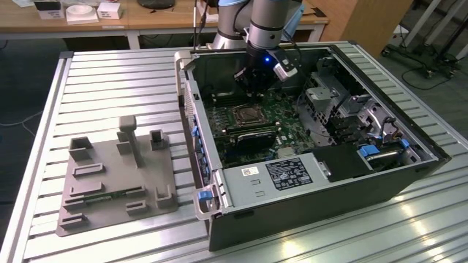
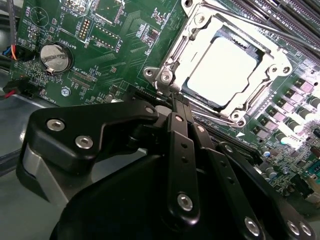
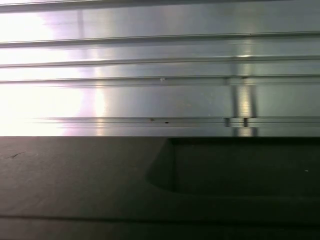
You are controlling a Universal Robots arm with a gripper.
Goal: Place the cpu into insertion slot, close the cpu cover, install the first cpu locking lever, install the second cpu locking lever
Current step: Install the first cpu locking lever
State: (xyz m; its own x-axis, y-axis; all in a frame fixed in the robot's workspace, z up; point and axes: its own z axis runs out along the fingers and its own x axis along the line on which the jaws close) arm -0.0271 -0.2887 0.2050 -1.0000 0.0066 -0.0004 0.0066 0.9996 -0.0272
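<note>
Already the silvery square cpu (image 2: 225, 67) sits under its thin metal-frame cpu cover (image 2: 175, 52); with nothing apparently left to carry, the black gripper (image 1: 255, 82) hovers pinched closed at their 12 o'clock in the exterior view.

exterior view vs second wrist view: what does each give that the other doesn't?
Exterior view: the whole open computer case on the slatted table, with a grey fixture tray at the exterior view's left.
Second wrist view: the cpu seated in the insertion slot, the cpu cover lying down around it, and a coin battery.
Both: the gripper close to the slot, over the green motherboard.
</note>
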